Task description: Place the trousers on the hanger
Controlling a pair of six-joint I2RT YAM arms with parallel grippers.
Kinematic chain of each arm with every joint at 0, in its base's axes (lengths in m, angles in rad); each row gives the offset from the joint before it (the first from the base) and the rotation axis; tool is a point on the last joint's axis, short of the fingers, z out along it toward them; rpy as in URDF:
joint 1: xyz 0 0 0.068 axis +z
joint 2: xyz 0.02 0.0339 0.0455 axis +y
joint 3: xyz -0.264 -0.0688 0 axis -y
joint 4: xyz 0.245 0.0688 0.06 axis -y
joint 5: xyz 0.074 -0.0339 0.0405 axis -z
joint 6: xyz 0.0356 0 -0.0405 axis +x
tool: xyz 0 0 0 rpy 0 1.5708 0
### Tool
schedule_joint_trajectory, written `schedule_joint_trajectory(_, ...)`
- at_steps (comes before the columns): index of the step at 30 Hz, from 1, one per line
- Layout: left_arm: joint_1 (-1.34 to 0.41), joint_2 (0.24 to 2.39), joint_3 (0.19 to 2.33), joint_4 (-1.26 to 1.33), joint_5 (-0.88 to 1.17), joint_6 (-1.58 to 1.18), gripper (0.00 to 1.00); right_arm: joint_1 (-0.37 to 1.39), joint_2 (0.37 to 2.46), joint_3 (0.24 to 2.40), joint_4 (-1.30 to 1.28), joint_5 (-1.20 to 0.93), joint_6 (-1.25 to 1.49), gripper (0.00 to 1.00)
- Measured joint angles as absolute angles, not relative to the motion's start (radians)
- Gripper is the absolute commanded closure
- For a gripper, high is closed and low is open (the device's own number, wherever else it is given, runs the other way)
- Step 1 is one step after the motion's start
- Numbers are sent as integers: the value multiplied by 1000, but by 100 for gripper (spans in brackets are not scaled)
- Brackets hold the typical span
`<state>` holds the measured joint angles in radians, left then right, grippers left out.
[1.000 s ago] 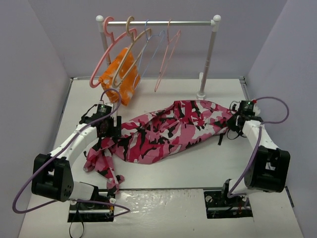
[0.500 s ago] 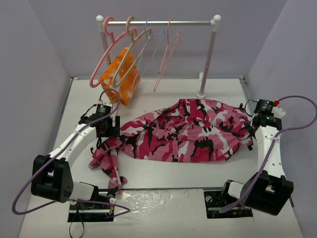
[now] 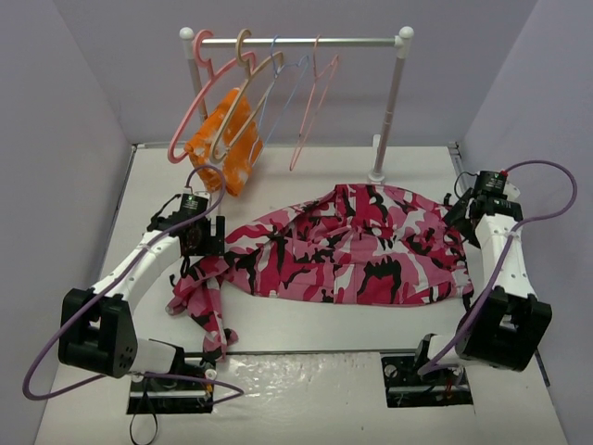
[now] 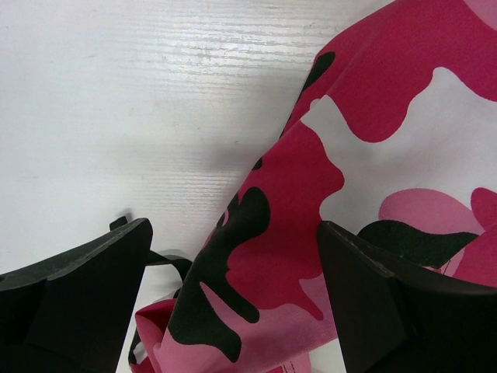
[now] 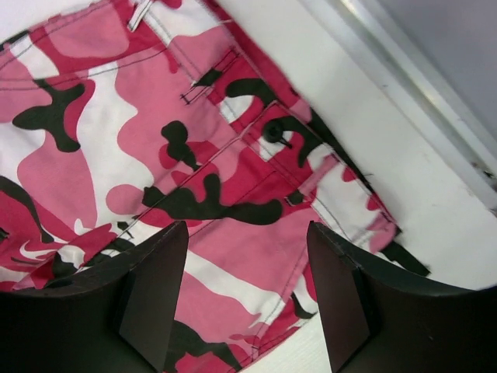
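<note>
Currently trousers point(image 3: 343, 246) lie spread, pink camouflage, on white table point(image 3: 306, 181), lilac walls point(image 3: 74, 93); left gripper point(image 4: 233, 237) jaws wide, right gripper point(image 5: 247, 237) jaws apart.

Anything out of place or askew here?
The trousers lie rumpled across the table, not flat: one leg is twisted into a bunch by the left gripper and trails toward the near edge. Nothing looks spilled or damaged.
</note>
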<state>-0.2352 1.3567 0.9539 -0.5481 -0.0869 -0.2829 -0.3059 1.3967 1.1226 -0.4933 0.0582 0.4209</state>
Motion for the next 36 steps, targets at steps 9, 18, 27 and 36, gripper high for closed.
schedule_joint_trajectory(9,-231,1379,975,-554,-86,-276,15,-118,1542,1163,-384,-35,437,42)
schedule_joint_trajectory(18,-221,1196,967,-589,-24,-259,11,105,1564,1110,-241,-94,440,37)
schedule_joint_trajectory(27,-329,1018,864,-614,28,-263,10,179,1497,1001,-177,-125,409,34)
schedule_joint_trajectory(36,-454,1206,855,-623,-68,-296,15,178,1406,961,-143,-140,389,23)
